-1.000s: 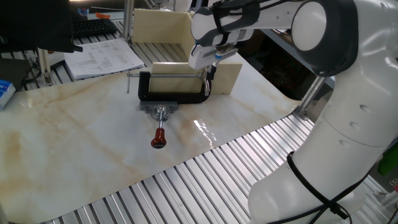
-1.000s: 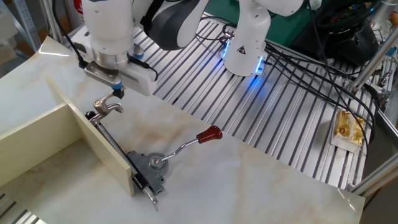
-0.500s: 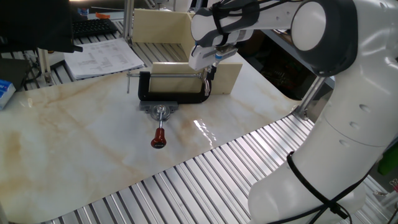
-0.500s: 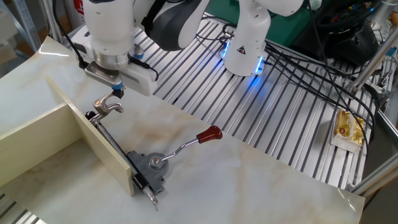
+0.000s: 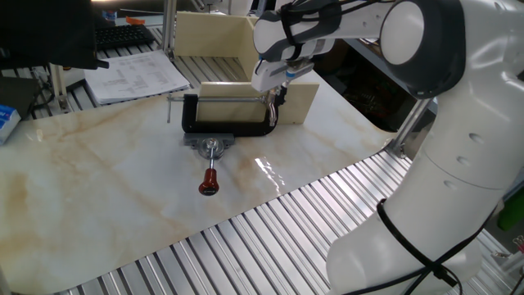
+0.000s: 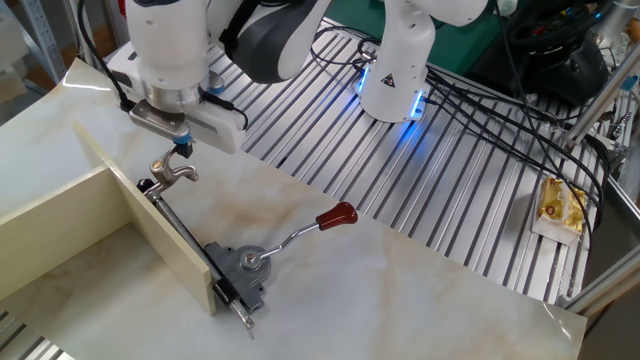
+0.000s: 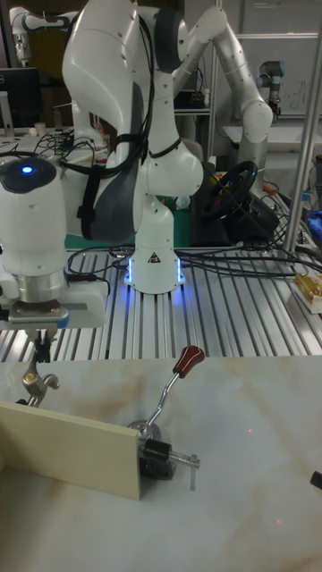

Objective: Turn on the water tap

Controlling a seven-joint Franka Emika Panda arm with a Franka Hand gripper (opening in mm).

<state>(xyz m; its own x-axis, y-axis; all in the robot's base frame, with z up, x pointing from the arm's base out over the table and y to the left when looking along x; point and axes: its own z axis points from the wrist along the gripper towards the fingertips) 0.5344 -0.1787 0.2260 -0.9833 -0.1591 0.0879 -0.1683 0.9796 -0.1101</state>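
While clamped, tap lever [image 6: 310, 228] points away from board [image 6: 150, 232]

Even overhead light is glaring off the marble table [image 5: 270, 168] beside the gripper [image 6: 181, 150]; focus is staying sharp.

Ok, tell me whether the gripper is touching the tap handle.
Cannot tell. In the other fixed view the gripper hangs right above the metal tap handle, fingertips close to it, but no view shows plain contact or a gap.
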